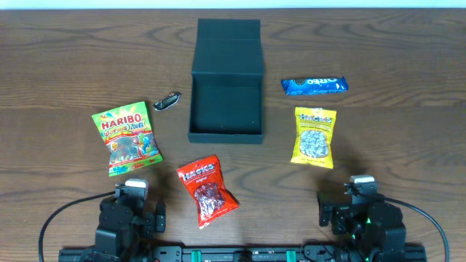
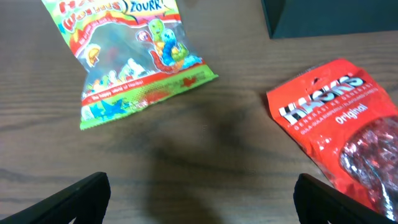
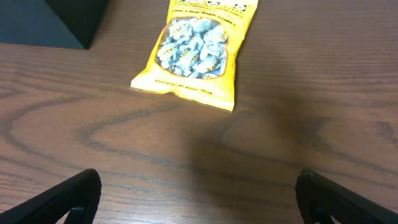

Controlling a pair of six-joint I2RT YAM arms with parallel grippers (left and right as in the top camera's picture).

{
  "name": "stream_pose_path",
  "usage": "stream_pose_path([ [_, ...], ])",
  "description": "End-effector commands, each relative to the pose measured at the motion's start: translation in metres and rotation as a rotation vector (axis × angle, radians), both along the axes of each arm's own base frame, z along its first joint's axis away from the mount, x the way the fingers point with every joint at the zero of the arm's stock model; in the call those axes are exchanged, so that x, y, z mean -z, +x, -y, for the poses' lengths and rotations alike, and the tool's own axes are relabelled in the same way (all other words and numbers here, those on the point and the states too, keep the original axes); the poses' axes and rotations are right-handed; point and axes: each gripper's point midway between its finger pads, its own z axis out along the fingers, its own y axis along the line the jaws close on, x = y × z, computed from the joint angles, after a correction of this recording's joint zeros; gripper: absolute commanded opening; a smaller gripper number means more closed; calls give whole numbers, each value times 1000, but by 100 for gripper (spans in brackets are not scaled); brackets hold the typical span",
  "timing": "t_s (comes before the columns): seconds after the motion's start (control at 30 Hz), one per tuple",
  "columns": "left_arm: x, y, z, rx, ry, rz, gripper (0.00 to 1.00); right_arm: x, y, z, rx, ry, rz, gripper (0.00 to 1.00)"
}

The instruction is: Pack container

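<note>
closest to me, my left gripper (image 2: 205,200) is spread wide with nothing in it, over the bare brown wooden table (image 1: 58,58). my right gripper (image 3: 202,199) is the same, wide apart and holding nothing.

just to the right of the left one lies the shiny red plastic candy bag (image 1: 207,191), flat on the wood. a bit further, on the left side, is the green and yellow plastic gummy bag (image 1: 125,138). on the right side is the yellow plastic sweet bag with a clear window (image 1: 314,136).

past those, in the middle, sits the dark green-black square box, the container (image 1: 226,109). its flap lid (image 1: 228,44) is open at the back and nothing is inside (so no packing is done, i think). beside it on the left is a small dark wrapped thing (image 1: 167,102), too tiny for me to name. on the right is a flat blue cookie packet (image 1: 314,85).

what could go wrong? the bags lie flat and look slippery, so my fingers may just push one along and not pinch it. a floppy bag could catch on the box wall and drop outside. a bump could slide the box away.
</note>
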Motion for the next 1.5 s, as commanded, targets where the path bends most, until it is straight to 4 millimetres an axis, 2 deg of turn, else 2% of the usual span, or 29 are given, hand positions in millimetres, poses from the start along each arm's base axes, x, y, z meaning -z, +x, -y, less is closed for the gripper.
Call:
stream_pose_path([
  [0.0,-3,6,-5,-12,36,38,95,1,0,5,17,-23,4,99],
  [0.07,-15,15,7,13,-39,90,95,1,0,5,17,-23,4,99],
  [0.13,-16,11,27,81,-140,72,95,1,0,5,16,-23,4,99],
  [0.27,-25,9,50,148,-279,72,95,1,1,8,32,-36,6,99],
  [0.4,-43,9,62,149,-400,88,95,1,1,8,31,-34,5,99],
  [0.53,-71,10,64,181,-391,138,95,1,1,8,32,-36,6,99],
  [0.67,-86,13,64,161,-404,104,95,0,2,9,34,-37,11,99],
  [0.73,-87,19,68,125,-432,5,95,-2,3,9,34,-35,17,99],
  [0.9,-97,29,89,166,-447,-197,95,-2,3,9,35,-36,17,99],
  [1.07,-106,27,112,260,-519,-271,95,-1,2,9,34,-36,17,99],
  [1.17,-106,27,113,262,-519,-274,95,-10,9,7,34,-23,59,99],
  [1.27,-105,29,110,250,-509,-267,95,-30,20,-14,27,164,126,99],
  [1.33,-105,28,111,251,-510,-271,95,-39,24,-18,52,248,147,99],
  [1.47,-100,22,109,241,-504,-304,95,-40,25,-18,78,285,148,99],
])
